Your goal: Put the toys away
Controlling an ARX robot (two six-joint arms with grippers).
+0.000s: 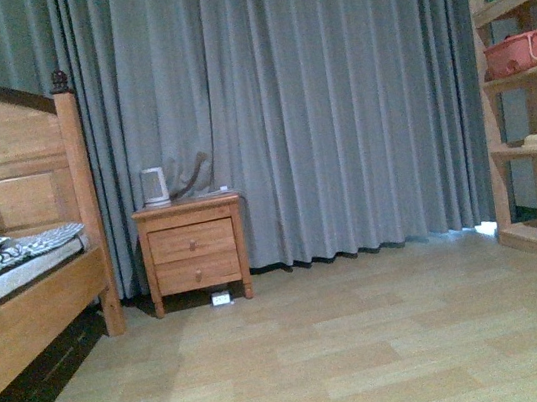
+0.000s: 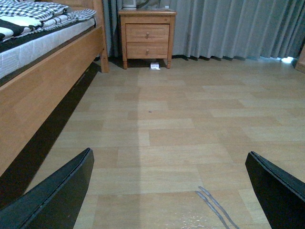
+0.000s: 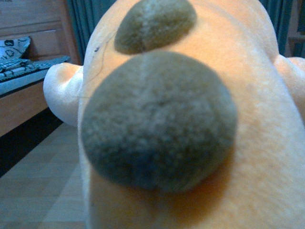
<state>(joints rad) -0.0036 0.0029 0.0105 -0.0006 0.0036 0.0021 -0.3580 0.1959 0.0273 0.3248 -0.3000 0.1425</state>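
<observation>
The toy (image 3: 190, 119) fills the right wrist view, so the right arm is nearer. Its fingers are hidden, and I cannot tell whether they pinch it. The left fingers (image 2: 57, 191) are spread wide over bare floor (image 2: 167, 119), holding nothing. Farther off, the shelf stands behind the toy.

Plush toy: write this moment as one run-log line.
plush toy: fills right wrist view | left gripper: open, empty | right gripper: unseen
</observation>
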